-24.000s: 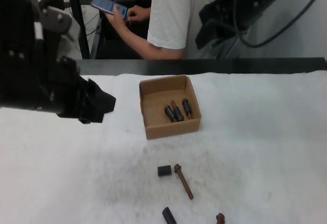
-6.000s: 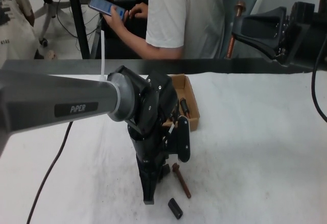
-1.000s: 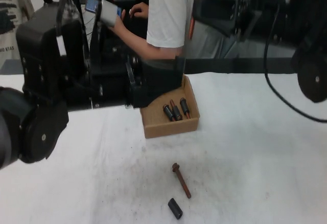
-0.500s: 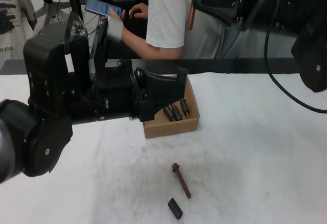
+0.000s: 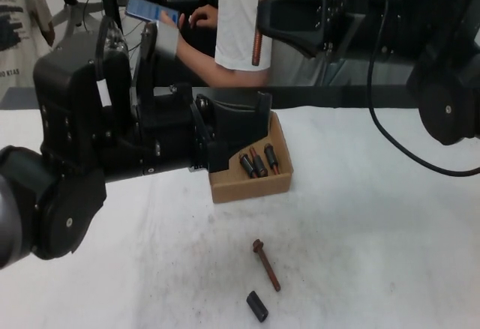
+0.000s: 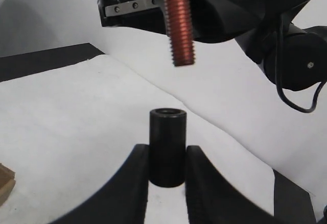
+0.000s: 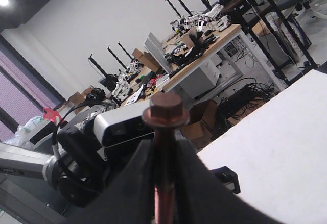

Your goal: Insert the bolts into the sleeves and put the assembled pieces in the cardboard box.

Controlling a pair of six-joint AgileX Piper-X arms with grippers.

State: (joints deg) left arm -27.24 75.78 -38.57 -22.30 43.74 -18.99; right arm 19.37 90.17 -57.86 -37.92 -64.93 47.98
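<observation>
- Nearest, on the white padded bench cover (image 5: 375, 231), lies a loose black sleeve (image 5: 257, 306), a short dark metal cylinder on its side. Just beyond it, close but apart, is a loose rusty bolt (image 5: 268, 265), long and hex-headed. Neither is assembled yet
- Farther on sits the open brown cardboard box (image 5: 251, 188), with three assembled pieces (image 5: 259, 163), dark sleeves on rusty bolts, lying side by side inside
- Raised over the box's left side, the left gripper (image 6: 167, 152) is clamped on a held sleeve (image 6: 167, 127), another black metal cylinder, standing upright with its bore facing up. The fingers grip only its lower part
- Higher and farther off, the right gripper (image 7: 163, 157) pinches a held bolt (image 7: 164, 113), rusty and hex-headed, by the shank under the head, with the threads hanging down. In the left wrist view the threaded tip hovers above the sleeve mouth, clearly apart and seemingly not dead over the bore
- Main risk, as I judge it: a descent that is off-centre or tilted would land the tip on the rim, cocking the sleeve or pushing it down through the fingers
- Rusty threads may also bind partway, so the bolt slides up in its grip instead of seating
- A part knocked free here could drop outside the box or among the finished pieces
</observation>
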